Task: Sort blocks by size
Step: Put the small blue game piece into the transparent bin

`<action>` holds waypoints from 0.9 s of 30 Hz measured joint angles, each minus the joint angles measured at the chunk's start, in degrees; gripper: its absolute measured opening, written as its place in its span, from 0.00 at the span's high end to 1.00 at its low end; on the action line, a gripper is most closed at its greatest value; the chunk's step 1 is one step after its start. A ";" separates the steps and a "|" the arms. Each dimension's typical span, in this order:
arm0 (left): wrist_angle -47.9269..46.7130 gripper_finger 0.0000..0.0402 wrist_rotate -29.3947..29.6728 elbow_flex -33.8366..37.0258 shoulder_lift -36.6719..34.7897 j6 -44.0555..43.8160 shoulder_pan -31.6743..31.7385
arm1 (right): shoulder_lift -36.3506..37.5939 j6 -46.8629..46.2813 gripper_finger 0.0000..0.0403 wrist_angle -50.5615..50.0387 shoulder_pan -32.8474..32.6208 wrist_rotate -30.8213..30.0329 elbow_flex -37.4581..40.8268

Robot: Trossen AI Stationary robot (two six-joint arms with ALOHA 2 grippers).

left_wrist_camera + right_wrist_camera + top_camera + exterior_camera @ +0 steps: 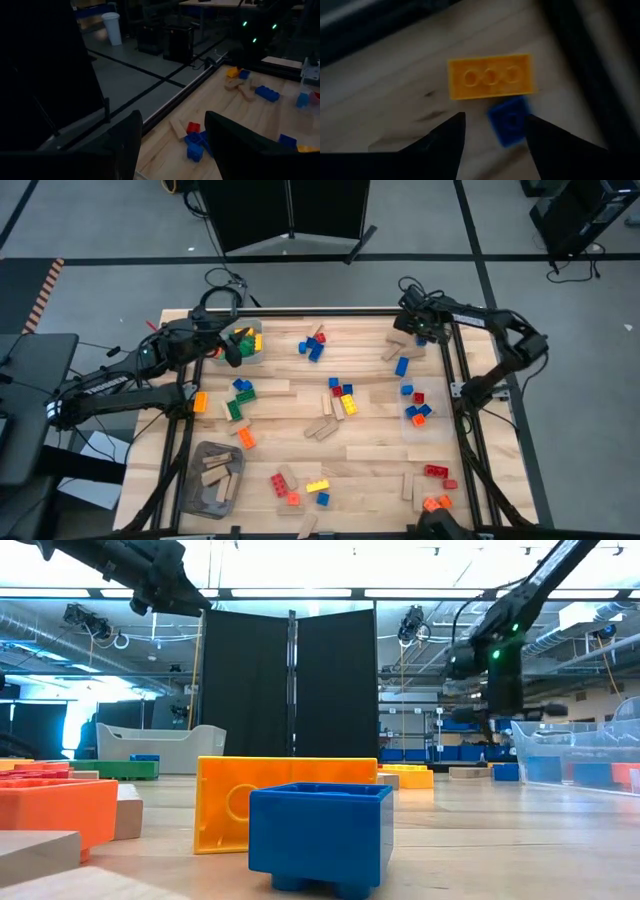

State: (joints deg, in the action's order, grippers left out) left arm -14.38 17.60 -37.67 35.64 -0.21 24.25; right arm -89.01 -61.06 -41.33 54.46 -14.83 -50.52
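Blue block [510, 120] | between spread fingers of right gripper [492, 132] | ungrasped

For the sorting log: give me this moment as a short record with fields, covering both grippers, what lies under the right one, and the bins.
left gripper: open, empty, held above the table's far left, by the rectangular light-grey bin of mixed bricks
right gripper: open, empty, above the far right corner
under right gripper: small blue brick beside a yellow brick, both on the table
grey bin: near left, holds tan wooden pieces
loose blocks: many scattered across the table
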 joint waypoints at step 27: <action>1.32 0.44 4.99 -0.02 -0.02 -0.02 0.01 | 2.59 0.15 0.56 2.45 -9.54 1.61 0.02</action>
State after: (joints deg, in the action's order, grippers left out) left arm -13.06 22.59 -37.69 35.62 -0.23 24.27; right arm -86.42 -60.90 -38.87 44.92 -13.22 -50.50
